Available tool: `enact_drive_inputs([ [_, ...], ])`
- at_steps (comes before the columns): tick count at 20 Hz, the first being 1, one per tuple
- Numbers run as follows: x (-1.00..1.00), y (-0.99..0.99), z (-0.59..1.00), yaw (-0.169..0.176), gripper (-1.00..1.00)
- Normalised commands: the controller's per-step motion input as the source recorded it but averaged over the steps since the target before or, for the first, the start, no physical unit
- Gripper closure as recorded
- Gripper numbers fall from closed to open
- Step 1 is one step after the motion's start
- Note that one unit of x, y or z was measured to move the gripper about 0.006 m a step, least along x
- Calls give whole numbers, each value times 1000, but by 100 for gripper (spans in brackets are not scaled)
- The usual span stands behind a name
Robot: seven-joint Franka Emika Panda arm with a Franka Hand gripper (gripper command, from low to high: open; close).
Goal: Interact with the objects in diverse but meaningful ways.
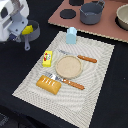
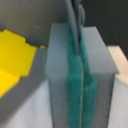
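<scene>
One black desk (image 1: 15, 110) carries everything we see, and on it the striped placemat (image 1: 95, 85) takes most of the room, with a pink board (image 1: 60, 19) and its large grey pot (image 1: 91, 13) at the far edge. At the placemat's centre lies a round plate (image 1: 68, 67), flanked by two orange-handled utensils (image 1: 85, 58). The golden-brown bread loaf (image 1: 49, 84) sits at the placemat's near left corner, the milk carton (image 1: 72, 35) stands on its far edge, and the yellow box with red label (image 1: 47, 58) rests on its left edge. Off the placemat, near the desk's far left corner, a small grey pan (image 1: 33, 31) holds the yellow cheese wedge (image 1: 27, 30). The gripper (image 1: 20, 26) hangs right over that pan; in the wrist view its green pads (image 2: 74, 90) are pressed flat together and we see the pan's rim clamped between them, with the cheese just beside the fingers. We judge the risk to lie here: a descent with the jaws closed would jab the wedge or the pan's rim instead of straddling it, and could tip the light pan or shove it across the desk. An off-centre grasp could also let the wedge slip free.
</scene>
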Motion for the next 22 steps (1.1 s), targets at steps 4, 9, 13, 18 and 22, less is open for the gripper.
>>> enact_drive_inputs([
  [4,281,587,341,1,100],
  [9,493,615,360,0,100],
  [13,516,622,333,-3,100],
  [18,461,644,274,-11,100],
  [22,456,619,224,-11,100],
])
